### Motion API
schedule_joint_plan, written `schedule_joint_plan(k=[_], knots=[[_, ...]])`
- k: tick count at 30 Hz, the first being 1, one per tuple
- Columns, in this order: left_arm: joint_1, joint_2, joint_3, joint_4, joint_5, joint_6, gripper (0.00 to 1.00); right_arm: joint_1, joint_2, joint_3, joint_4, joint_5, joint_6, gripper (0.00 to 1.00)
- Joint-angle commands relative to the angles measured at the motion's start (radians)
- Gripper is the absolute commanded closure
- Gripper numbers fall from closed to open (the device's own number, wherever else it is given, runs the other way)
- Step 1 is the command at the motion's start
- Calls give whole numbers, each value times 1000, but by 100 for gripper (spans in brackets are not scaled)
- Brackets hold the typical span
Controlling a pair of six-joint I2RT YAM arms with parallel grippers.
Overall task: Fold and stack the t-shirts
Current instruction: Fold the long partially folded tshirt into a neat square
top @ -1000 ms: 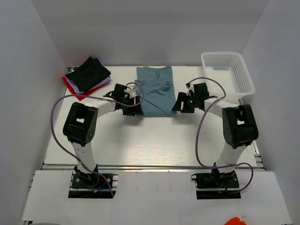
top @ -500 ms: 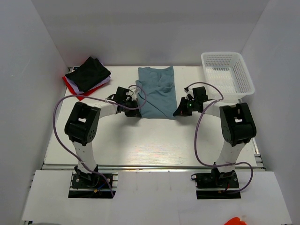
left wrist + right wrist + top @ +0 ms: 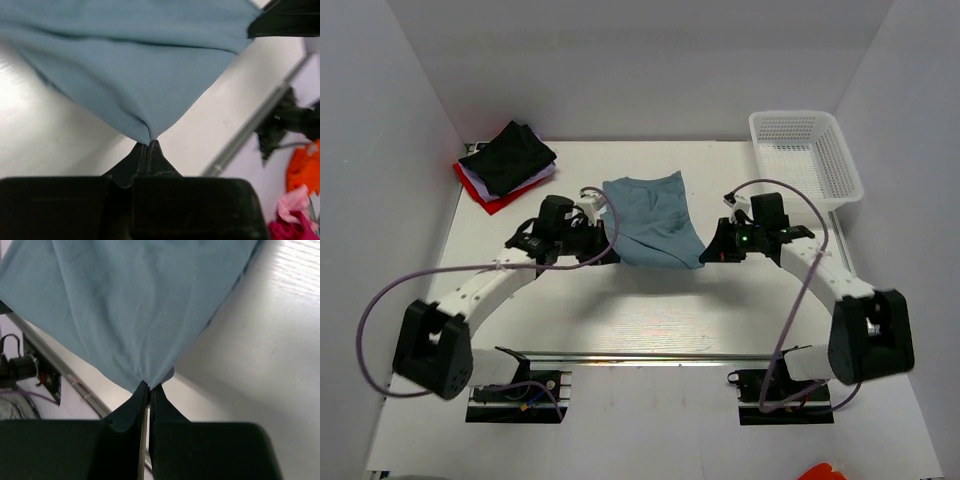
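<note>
A dusty blue-teal t-shirt (image 3: 652, 217) lies at the table's middle back, its near edge lifted and stretched between both grippers. My left gripper (image 3: 605, 244) is shut on its near left corner; in the left wrist view the cloth (image 3: 140, 75) fans out from the pinched tips (image 3: 149, 144). My right gripper (image 3: 708, 250) is shut on the near right corner, the cloth (image 3: 140, 305) hanging taut from its tips (image 3: 149, 386). A black t-shirt (image 3: 508, 158) lies on a pile at back left over red (image 3: 485, 192) and lavender ones.
A white mesh basket (image 3: 805, 157) stands at the back right corner. The table's metal front rail (image 3: 640, 355) runs just behind the arm bases. White walls close in the table on three sides.
Both grippers closed on the teal shirt's near corners and pulled them toward the front, lifting that edge. Both arms swung outward, their elbows now low and wide.
</note>
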Motion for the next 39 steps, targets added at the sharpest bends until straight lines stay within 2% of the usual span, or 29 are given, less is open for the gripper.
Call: schedule_joint_plan(k=[1,2,5,10,13,23,27,39], knots=[[-9,-164,-10,-128,90,-34,100,3,-159,26,-222,-10,-86,100],[-9,-184,6,-160,90,-44,100,1,-187,36,-289,2,-88,100],[-9,-219,57,-186,90,-68,100,-3,-212,106,-346,-16,-98,100],[17,-209,126,-211,26,-94,100,-7,-178,235,-349,-8,-51,100],[17,-178,139,-140,-3,-117,100,-10,-124,333,-322,12,-25,100],[70,26,266,-51,-152,-148,100,-45,153,539,-251,-39,38,100],[96,99,303,-22,-188,-148,100,-56,271,672,-233,-70,53,100],[213,435,488,111,-85,-157,100,-76,633,985,-185,-79,20,100]])
